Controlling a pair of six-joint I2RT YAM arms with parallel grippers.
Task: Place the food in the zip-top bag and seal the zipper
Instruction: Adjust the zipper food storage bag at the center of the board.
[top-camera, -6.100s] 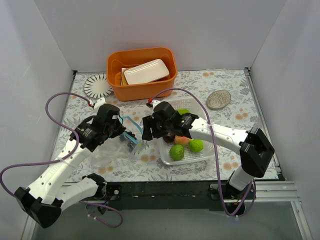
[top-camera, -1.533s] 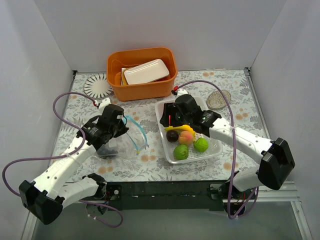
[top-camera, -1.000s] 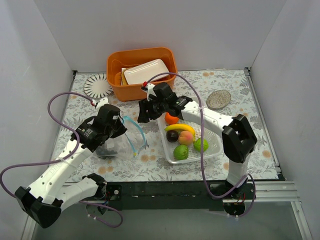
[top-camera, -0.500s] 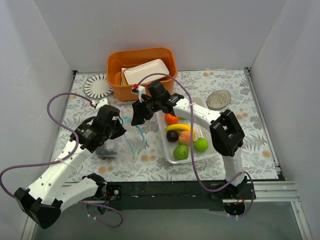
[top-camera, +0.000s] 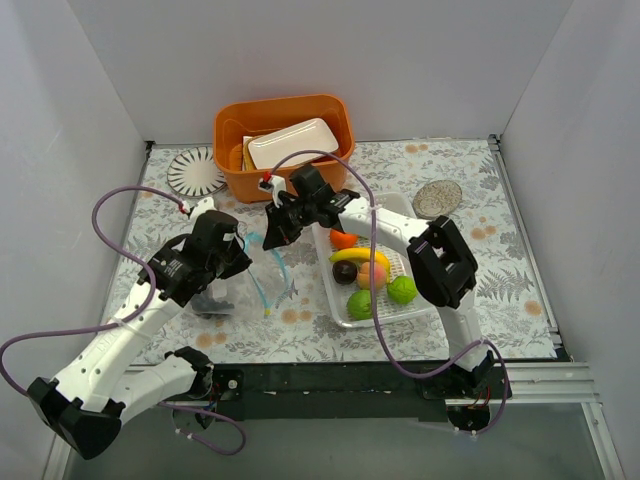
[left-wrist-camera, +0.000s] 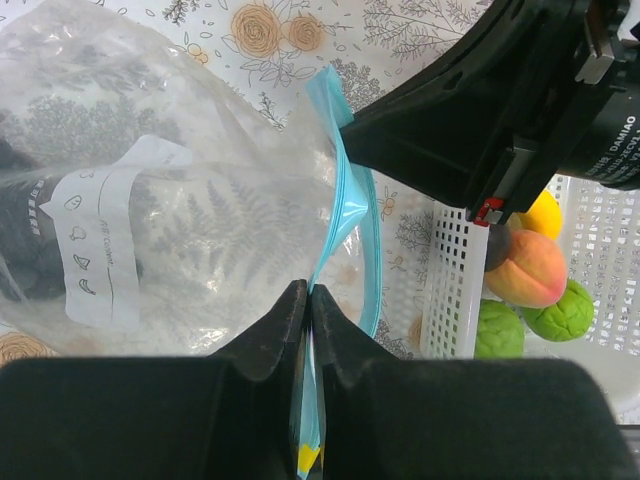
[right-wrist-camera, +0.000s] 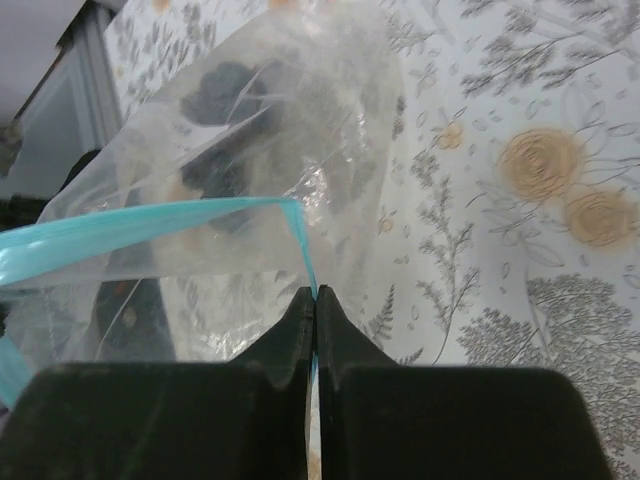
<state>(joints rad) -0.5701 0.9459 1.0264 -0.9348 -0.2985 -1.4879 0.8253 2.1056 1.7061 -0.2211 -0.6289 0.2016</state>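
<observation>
The clear zip-top bag (top-camera: 222, 292) lies left of centre with dark grapes (top-camera: 210, 303) inside. Its teal zipper (top-camera: 268, 285) stands open in a loop. My left gripper (top-camera: 243, 262) is shut on the left side of the zipper (left-wrist-camera: 345, 200). My right gripper (top-camera: 270, 238) is shut on the far part of the zipper (right-wrist-camera: 150, 235). In the white basket (top-camera: 422, 265) lie the orange (top-camera: 343, 238), banana (top-camera: 357, 256), plum (top-camera: 344, 272), peach (top-camera: 372, 276) and two limes (top-camera: 361, 305) (top-camera: 402, 290).
An orange bin (top-camera: 285, 182) holding a white dish (top-camera: 293, 142) stands at the back. A ribbed round plate (top-camera: 194, 172) lies to its left, a small speckled dish (top-camera: 437, 198) at back right. White walls close three sides.
My right gripper has swung left from over the basket to the bag's mouth and closed on the zipper. The left gripper has kept its grip in place.
</observation>
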